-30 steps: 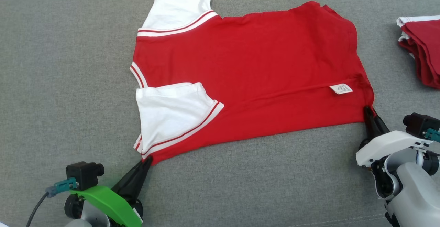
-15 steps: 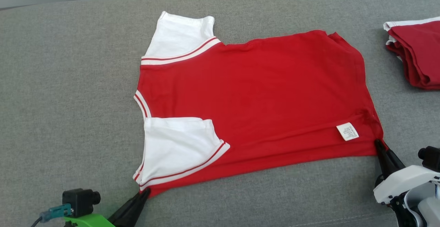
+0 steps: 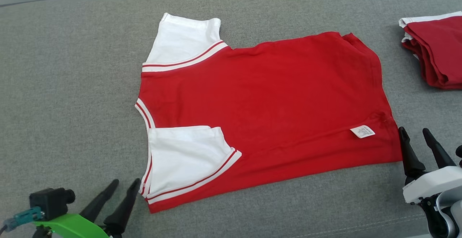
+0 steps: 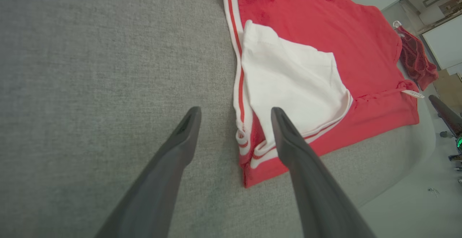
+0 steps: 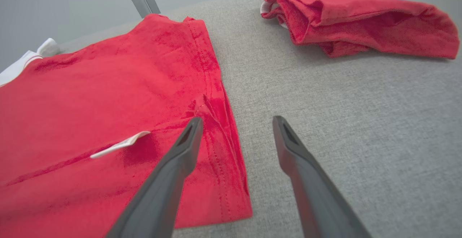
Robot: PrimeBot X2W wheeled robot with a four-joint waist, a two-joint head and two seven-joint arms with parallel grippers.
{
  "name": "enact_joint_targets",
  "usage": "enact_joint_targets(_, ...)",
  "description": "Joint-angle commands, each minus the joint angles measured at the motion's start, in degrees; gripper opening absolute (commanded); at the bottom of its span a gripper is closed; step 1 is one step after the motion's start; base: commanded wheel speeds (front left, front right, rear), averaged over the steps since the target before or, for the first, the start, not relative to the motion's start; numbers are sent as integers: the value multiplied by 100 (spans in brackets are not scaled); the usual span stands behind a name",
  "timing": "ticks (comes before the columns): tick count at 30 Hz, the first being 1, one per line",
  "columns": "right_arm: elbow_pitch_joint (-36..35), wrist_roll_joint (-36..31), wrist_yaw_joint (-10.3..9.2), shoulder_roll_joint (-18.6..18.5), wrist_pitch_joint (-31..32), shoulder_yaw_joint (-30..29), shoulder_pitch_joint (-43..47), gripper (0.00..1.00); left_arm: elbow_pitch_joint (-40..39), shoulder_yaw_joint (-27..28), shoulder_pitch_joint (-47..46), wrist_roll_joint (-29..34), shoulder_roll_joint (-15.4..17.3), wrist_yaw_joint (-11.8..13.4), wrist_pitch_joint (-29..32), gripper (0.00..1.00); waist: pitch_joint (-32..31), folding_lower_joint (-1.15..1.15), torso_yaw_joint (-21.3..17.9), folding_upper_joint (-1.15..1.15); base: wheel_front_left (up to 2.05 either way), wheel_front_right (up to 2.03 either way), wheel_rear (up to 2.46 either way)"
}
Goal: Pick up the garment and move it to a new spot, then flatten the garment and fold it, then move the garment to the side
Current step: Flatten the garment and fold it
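red cotton t-shirt with white sleeves point(image 3: 267, 104) lies flat on the grey fabric table point(image 3: 72, 86) with one sleeve folded in, so folding looks begun; further folds and the move aside remain. left gripper point(image 3: 126, 181) and right gripper point(image 3: 413, 129) stand wide open, empty, beside its near corners.

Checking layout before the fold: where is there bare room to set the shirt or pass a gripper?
Widest free patch: the grey surface left of the red shirt and its white sleeves. A narrower strip lies between its hem and the folded red garments. The near strip between the left gripper and right gripper is bare too. Crowded: the far right.
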Motion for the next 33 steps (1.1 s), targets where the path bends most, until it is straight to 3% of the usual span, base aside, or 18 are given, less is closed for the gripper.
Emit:
enact_joint_targets(1,-111,-127,-7,24,-50,-62,81,100,-102,111,41,-9,103,47,-57,100,10,0,-38,0,0,0,0)
enact_joint_targets(6,-804,-710,-6,334,-86,-290,-65,100,-546,648,-575,82,533,176,-48,100,141,0,-159,0,0,0,0)
enact_joint_targets(13,-1360,-1516,-7,814,-88,-66,-380,100,-130,837,-2518,253,922,-123,782,100,607,0,-403,0,0,0,0)
enact_joint_targets(17,-1353,-1725,-7,1019,-89,124,-589,100,459,498,-3720,92,804,-641,1607,100,932,0,-605,0,0,0,0)
enact_joint_targets(20,-1353,-1817,-7,1128,-89,280,-808,100,918,342,-4605,-143,1001,-820,2408,100,1179,0,-813,0,0,0,0)
enact_joint_targets(28,-1231,-1899,-7,1223,-89,432,-1145,100,1664,-447,-6122,-258,1184,-882,3764,100,1499,0,-1197,0,0,0,0)
enact_joint_targets(33,-1260,-1864,-7,1265,-89,517,-1336,100,1928,-893,-6641,-72,1120,-884,3779,100,1630,0,-1363,0,0,0,0)
